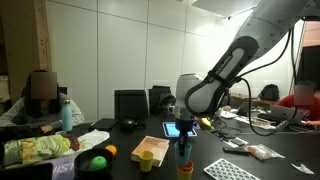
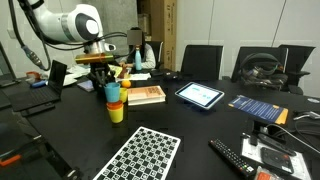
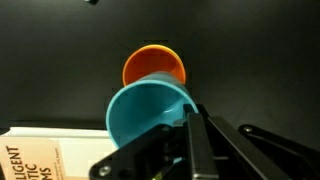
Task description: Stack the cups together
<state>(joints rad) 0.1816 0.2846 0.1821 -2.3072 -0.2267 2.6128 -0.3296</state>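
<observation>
— Light blue plastic, pinched at the rim: why do we hold the light blue cup (image 3: 150, 118) that way?
— It leaves the base free to nest. Our gripper (image 3: 190, 118) is clamped on its wall at four o'clock.
— And the orange cup (image 3: 155, 62)?
— At twelve o'clock, just beyond, mouth towards us. We judge we're lining up to drop in; whether they touch, we cannot tell. The book (image 3: 40, 160) lies at eight o'clock.

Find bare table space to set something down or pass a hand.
Bare tabletop lies between the checkerboard sheet, the tablet and the remote. Crowded: around the book and cups, where the gripper holds the light blue cup.
</observation>
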